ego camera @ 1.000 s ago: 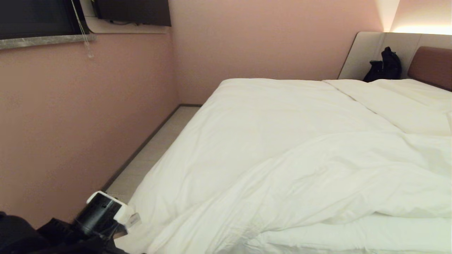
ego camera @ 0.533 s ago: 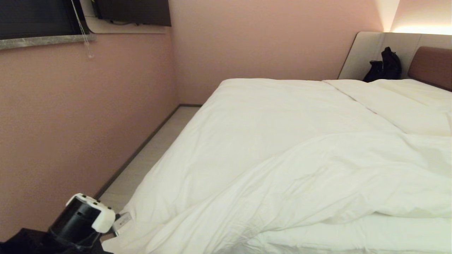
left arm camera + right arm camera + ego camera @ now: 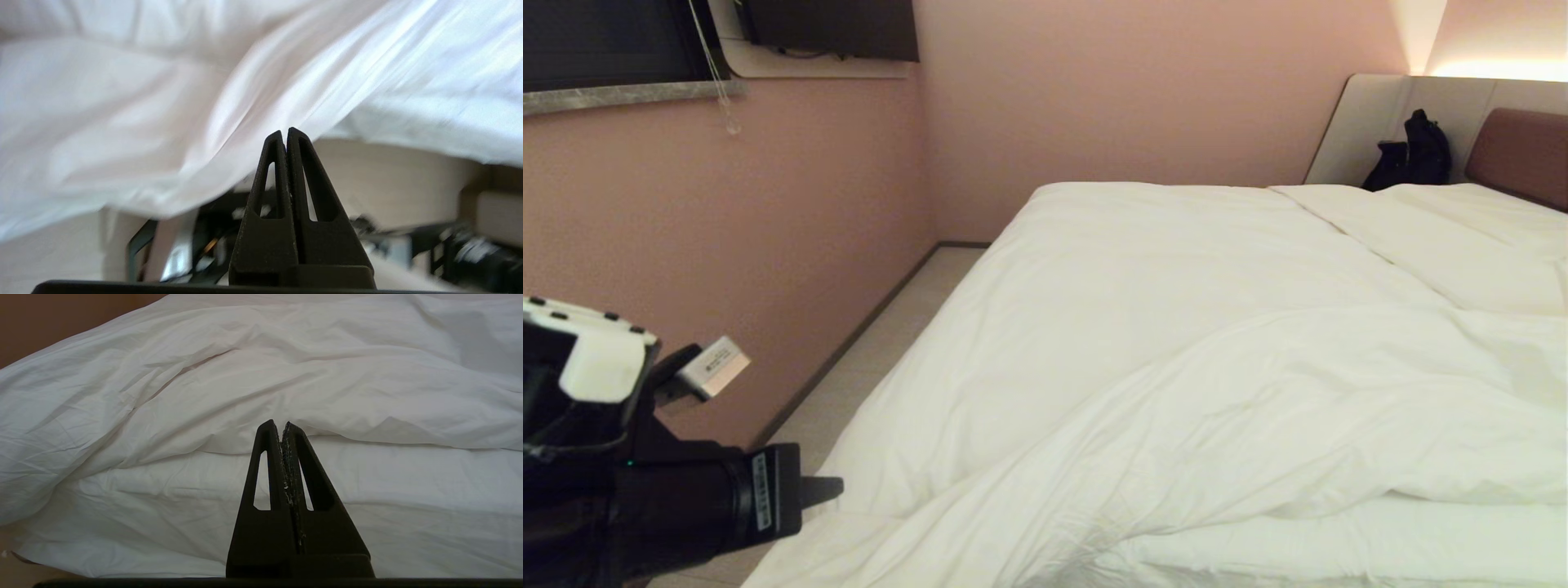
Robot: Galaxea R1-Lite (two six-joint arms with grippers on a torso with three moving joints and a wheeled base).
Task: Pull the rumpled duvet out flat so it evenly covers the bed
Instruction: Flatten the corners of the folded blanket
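Currently one bed (image 3: 1519, 155) in view, carrying one duvet (image 3: 1176, 343); one black bag (image 3: 1413, 155) sits against the headboard surround. Two end effectors counted. Left end effector (image 3: 821, 488): fingers pressed together, empty, just off the bed's near left corner, tip near the duvet's hanging edge (image 3: 171, 204) but apart from it. Right end effector (image 3: 282, 426): fingers also pressed together, empty, pointing at the bed's near side where a folded-back duvet layer overhangs a flatter white layer. Duvet state: smooth over the bed's far left part; one thick diagonal fold runs from the near left corner toward the right edge. Open room: one strip of pale floor (image 3: 882, 343) between the bed's left side and the pink wall (image 3: 727, 245).
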